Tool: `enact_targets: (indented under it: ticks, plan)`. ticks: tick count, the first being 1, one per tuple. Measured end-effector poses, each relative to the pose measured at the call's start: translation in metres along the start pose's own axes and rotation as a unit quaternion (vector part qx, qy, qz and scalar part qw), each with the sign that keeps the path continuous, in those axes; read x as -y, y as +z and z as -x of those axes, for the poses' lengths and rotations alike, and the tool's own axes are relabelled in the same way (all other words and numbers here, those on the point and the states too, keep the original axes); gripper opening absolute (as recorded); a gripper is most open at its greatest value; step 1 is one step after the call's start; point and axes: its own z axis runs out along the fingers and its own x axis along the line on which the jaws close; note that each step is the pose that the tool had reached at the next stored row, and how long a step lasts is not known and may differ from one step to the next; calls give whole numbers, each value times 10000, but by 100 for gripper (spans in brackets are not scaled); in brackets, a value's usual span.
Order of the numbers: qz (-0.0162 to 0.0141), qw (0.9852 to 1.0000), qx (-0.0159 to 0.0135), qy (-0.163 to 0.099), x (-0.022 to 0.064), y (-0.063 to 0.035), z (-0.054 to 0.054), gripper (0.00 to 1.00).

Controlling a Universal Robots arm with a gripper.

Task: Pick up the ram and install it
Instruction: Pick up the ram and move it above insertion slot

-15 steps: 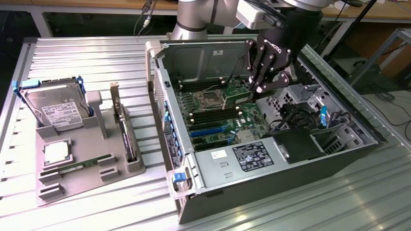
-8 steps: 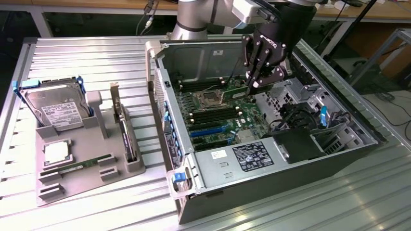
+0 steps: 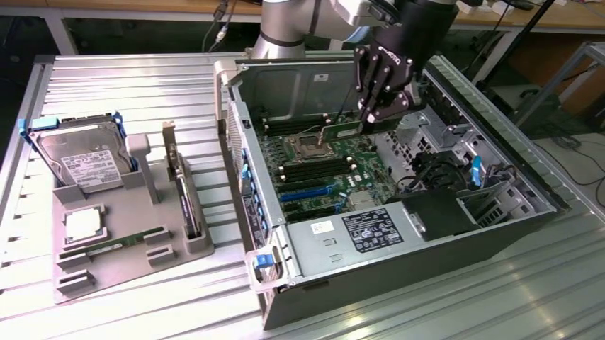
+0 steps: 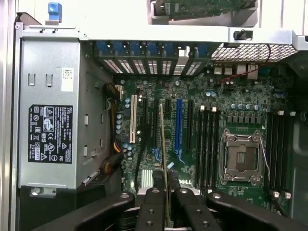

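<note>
- In the exterior view, the robot's gripper (image 3: 365, 125) is above the open computer case (image 3: 426, 276). It hangs above the green board (image 3: 350, 180) that lies inside the case.
- The gripper is pinching the ram (image 3: 342, 132). The ram is a thin green stick. It pokes out from between the fingers toward the exterior view's left.
- The ram is in the air, high above the board, over the expansion slots to the left of the square chip socket (image 3: 310, 147) in the wrist view. It does not look like it is touching the board.
- At the exterior view's left sits a grey tray (image 3: 123, 273) with a hard drive (image 3: 81, 159) standing in it. The tray is well apart from the gripper.
- In the wrist view, the gripper's (image 4: 167, 211) fingers (image 4: 150, 211) press on both sides of the ram (image 4: 163, 144). The ram is seen from its edge here, so it looks like a thin line.
- Under the ram lies the green board (image 4: 240, 113), with the chip socket (image 4: 240, 156) and rows of long black slots (image 4: 207, 144). A big grey power box (image 4: 48, 125) sits off to one side.
- The black slots beside the socket look empty.
- The picking-up part looks done, because the ram is held tight and is over the board inside the case.
- The putting-in part is not done, because the ram is not in any slot.
</note>
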Motion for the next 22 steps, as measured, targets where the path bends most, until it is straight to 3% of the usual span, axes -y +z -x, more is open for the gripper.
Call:
enact_targets:
  ticks: [9,22]
  plan:
    - [7,9998,12,175,7,-1,200,14]
    - [15,9995,21,328,22,-12,620,14]
